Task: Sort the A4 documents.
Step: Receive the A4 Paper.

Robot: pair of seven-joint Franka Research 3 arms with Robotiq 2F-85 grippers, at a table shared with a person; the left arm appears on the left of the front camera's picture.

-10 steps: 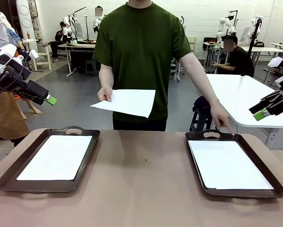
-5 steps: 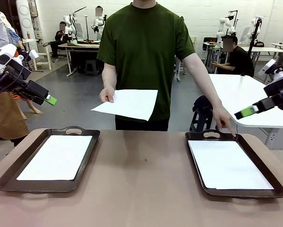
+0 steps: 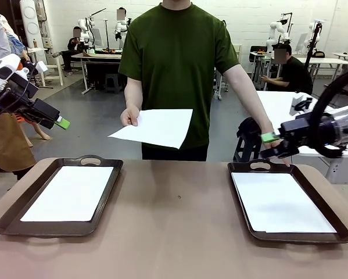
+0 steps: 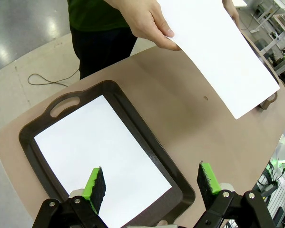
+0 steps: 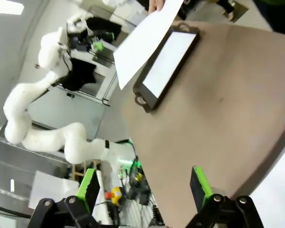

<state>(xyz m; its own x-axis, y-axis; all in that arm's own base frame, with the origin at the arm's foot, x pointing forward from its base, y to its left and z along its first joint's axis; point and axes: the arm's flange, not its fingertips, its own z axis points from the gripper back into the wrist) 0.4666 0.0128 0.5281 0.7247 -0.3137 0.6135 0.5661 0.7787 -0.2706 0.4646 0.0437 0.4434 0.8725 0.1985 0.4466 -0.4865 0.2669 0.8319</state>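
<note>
Lying flat in each dark brown tray, two A4 documents rest on the table (image 3: pixel 174 232): one sheet (image 3: pixel 69 193) in the left tray (image 3: pixel 22 203), another (image 3: pixel 281 202) in the right tray (image 3: pixel 327 206). A third sheet (image 3: pixel 153 127) is held above the far edge by the person's hand (image 3: pixel 129 116). No print or label is readable on any sheet. The left gripper (image 3: pixel 60 123) hangs with jaws apart beyond the table's left side; the right gripper (image 3: pixel 271 139), fingers spread, sits over the right tray's far handle.
</note>
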